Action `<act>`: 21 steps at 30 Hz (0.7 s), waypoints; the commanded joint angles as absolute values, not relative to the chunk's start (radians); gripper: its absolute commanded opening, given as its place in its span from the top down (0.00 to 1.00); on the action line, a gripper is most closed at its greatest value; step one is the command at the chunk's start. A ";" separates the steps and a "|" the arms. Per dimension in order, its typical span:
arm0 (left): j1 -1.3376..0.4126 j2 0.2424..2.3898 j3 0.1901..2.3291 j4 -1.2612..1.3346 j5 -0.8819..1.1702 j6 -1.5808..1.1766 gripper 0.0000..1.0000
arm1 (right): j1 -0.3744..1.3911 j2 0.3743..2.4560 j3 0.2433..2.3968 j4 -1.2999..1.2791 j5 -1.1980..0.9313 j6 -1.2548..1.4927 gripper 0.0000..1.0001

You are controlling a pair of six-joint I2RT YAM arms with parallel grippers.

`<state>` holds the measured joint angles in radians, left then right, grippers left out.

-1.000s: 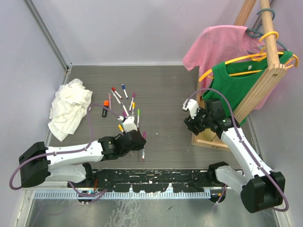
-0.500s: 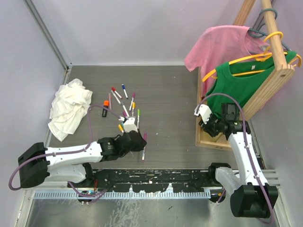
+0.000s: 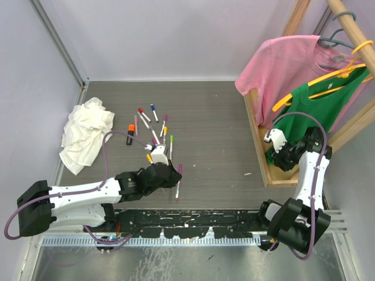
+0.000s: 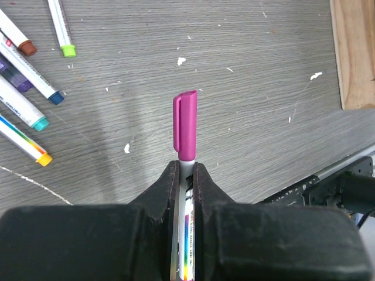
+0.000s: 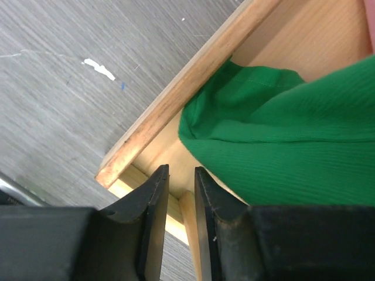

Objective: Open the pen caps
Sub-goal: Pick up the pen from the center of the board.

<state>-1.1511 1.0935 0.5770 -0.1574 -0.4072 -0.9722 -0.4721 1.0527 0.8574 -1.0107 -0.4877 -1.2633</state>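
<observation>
Left gripper (image 4: 186, 168): jaws clamped on one pen's white barrel (image 4: 186, 228); its magenta cap (image 4: 185, 126) is seated and juts just ahead of the fingertips. Farther ahead and to the left lie loose pens on the table (image 4: 263, 70), caps on, the green cap (image 4: 69, 51) farthest. Right gripper (image 5: 181, 175): jaws a narrow gap apart, holding nothing, over the wooden rack base (image 5: 176, 99) beside the green shirt (image 5: 281, 152). Step in hand, likely: presenting the cap. Next you need the right gripper across, pinching the cap alone and pulling along the barrel
</observation>
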 commanded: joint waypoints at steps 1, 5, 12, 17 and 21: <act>-1.156 1.053 0.561 -0.030 -0.384 -0.925 1.00 | -0.513 1.082 0.942 -1.229 -0.614 -1.469 0.65; -1.155 1.044 0.541 0.084 -0.359 -0.897 1.00 | -0.504 1.033 0.930 -1.309 -0.710 -1.530 0.48; -1.154 1.039 0.539 0.305 -0.377 -0.831 1.00 | -0.181 0.996 0.897 -1.172 -0.787 -1.202 0.36; -1.121 1.000 0.528 0.407 -0.454 -0.816 1.00 | 0.110 1.012 0.900 -0.855 -0.807 -0.747 0.32; -1.056 0.964 0.520 0.481 -0.463 -0.824 1.00 | 0.285 1.058 0.943 -0.653 -0.862 -0.478 0.25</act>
<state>-1.1130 1.0122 0.5262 0.3038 -0.3981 -0.8440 0.1574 1.0248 0.8902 -0.9382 -0.7670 -0.8627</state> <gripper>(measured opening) 0.086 0.718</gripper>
